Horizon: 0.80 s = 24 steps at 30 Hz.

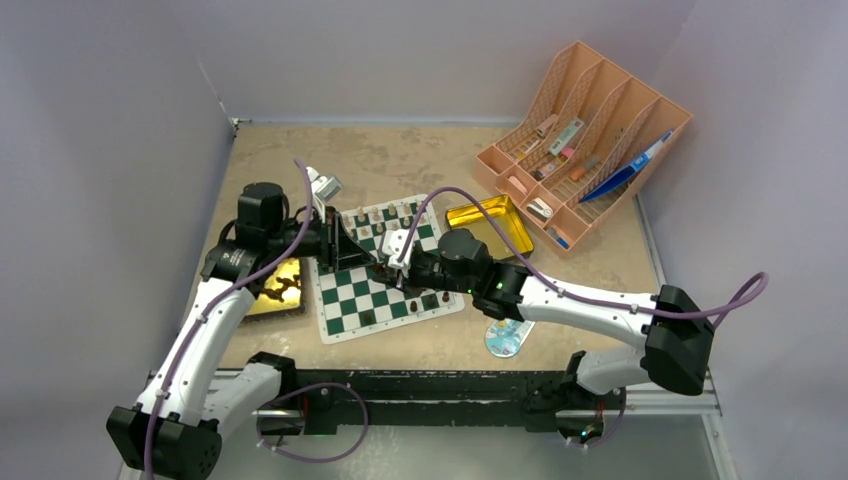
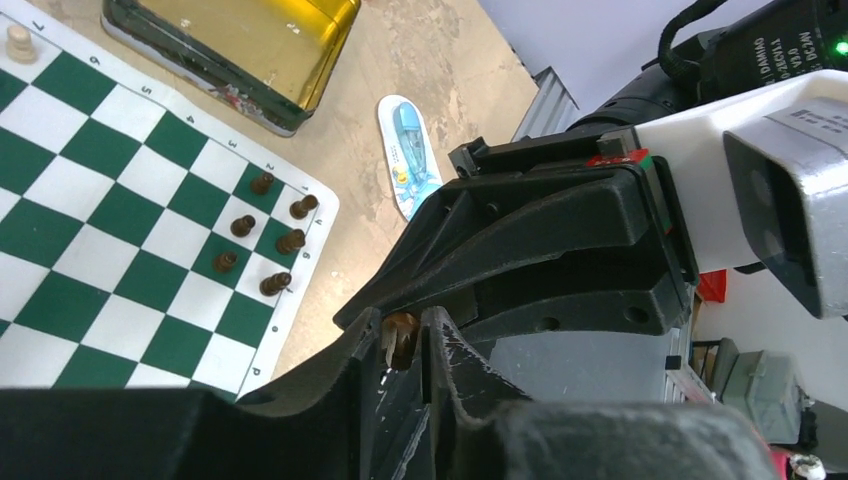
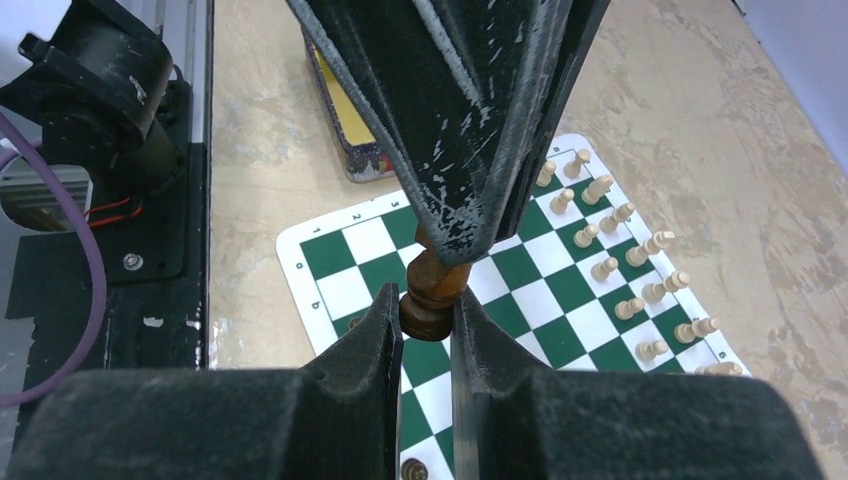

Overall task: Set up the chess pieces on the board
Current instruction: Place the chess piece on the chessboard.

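Chess pieces are partly set out. Tan pieces (image 3: 605,268) are stood in two rows along the 12 o'clock edge of the board (image 1: 350,300), as seen from the top view. A few dark pieces (image 2: 291,241) are grouped near its 5 o'clock corner.

One brown piece (image 3: 437,278) is held over the middle of the board, where both tools are met tip to tip. The right tool (image 3: 427,305), at 3 o'clock of the piece, is narrowed onto its base, with both fingers touching it. The left tool (image 2: 400,320), at 9 o'clock, is still part open around its head. The piece is seemingly lifted clear of the squares, though this cannot be told for certain.

A gold tin (image 1: 490,225) is laid on the bench (image 1: 400,160) just beside the board at 2 o'clock. A rack (image 1: 585,140) is placed farther out the same way.
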Available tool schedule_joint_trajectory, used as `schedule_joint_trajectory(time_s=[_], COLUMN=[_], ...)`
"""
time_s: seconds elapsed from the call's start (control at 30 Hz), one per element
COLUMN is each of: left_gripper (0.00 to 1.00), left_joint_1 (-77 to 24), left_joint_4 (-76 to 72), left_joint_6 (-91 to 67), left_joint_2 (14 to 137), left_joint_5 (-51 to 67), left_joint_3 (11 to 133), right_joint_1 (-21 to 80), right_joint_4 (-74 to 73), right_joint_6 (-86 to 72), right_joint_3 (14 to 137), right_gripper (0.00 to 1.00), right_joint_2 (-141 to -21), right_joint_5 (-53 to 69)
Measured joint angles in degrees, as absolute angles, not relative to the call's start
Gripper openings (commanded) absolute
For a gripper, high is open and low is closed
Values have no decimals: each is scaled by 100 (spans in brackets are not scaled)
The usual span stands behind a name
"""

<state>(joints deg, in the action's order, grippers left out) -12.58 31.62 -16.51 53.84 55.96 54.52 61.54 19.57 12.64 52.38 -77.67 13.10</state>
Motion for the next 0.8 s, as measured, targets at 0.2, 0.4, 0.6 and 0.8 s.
schedule_joint_trajectory(time_s=[0.2, 0.4, 0.6, 0.8], left_gripper=[22, 0, 0, 0], left_joint_1=[-1291, -1345, -1409, -1573], left_joint_4=[3426, 3485, 3566, 3892], left_joint_6=[-1531, -1514, -1437, -1544], left_joint_2=[5443, 5483, 5343, 5092], left_joint_5=[5463, 5454, 5151, 4163], left_joint_3=[5472, 5520, 5535, 5605], right_joint_1=[6154, 6154, 6156, 6158], right_joint_4=[1953, 1931, 1951, 1951], right_joint_6=[1243, 1203, 978, 443], right_joint_3=[5236, 5236, 5234, 4821], right_gripper=[0, 6, 50, 82], right_joint_2=[-7767, -7767, -7760, -7129], right_joint_5=[1308, 1310, 1236, 819])
